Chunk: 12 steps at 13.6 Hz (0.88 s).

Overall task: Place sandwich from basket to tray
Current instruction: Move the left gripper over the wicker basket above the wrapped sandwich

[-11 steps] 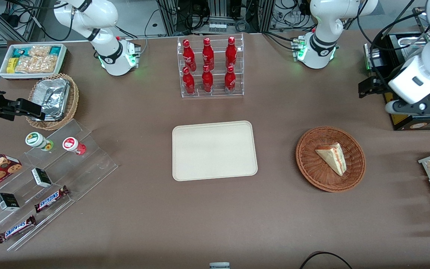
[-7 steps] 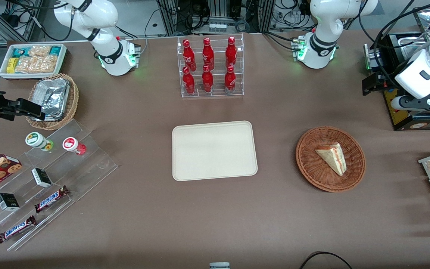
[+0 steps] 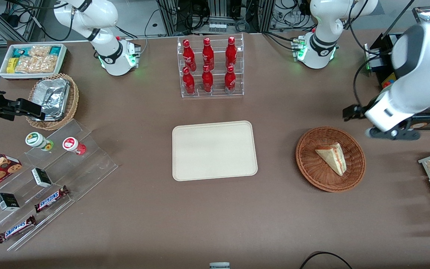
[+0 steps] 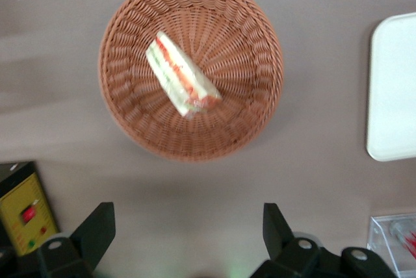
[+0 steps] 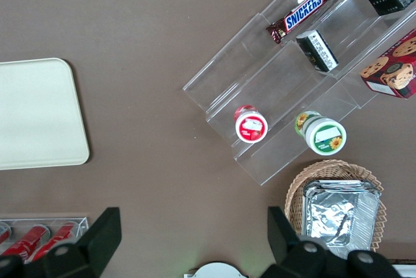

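I am on the approach: my gripper (image 4: 185,232) hangs empty, jaws spread wide, the sandwich (image 4: 182,75) lying in the wicker basket (image 4: 255,106) just ahead of them, awaiting descent.

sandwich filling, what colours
Red, white and green layers on the sandwich; clearest in left wrist view.

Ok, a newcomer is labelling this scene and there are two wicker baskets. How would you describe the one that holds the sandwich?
Start at the cream tray in the middle of the table and look toward the working arm's end. The round reddish-brown basket there holds a triangular sandwich, with the open gripper above the table beside it. The other basket is paler and foil-lined.
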Motion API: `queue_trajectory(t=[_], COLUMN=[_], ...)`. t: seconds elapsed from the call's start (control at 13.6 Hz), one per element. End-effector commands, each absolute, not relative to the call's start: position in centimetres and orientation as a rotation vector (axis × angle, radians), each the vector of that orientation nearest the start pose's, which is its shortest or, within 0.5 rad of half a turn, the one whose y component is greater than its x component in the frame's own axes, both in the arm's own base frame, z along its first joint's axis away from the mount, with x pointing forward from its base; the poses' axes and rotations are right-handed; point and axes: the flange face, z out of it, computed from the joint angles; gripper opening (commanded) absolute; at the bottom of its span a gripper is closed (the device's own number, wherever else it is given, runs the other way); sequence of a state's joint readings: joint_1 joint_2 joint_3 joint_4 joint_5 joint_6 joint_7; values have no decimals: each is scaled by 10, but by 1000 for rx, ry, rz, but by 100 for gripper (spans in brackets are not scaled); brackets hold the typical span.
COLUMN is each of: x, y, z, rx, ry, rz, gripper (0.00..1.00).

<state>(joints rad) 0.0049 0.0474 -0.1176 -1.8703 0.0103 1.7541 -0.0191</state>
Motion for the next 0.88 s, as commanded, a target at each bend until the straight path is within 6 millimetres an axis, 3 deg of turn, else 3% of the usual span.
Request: queue_trajectory(t=[0.0, 0.44, 0.59, 0.81], x=[543, 554, 552, 557], y=[-58, -58, -48, -41], z=[436, 369, 351, 330], rx=[-3125, -3141, -3141, -3087], ry=[139, 8, -179, -626], rz=[194, 125, 78, 103], gripper=[100, 100, 100, 100])
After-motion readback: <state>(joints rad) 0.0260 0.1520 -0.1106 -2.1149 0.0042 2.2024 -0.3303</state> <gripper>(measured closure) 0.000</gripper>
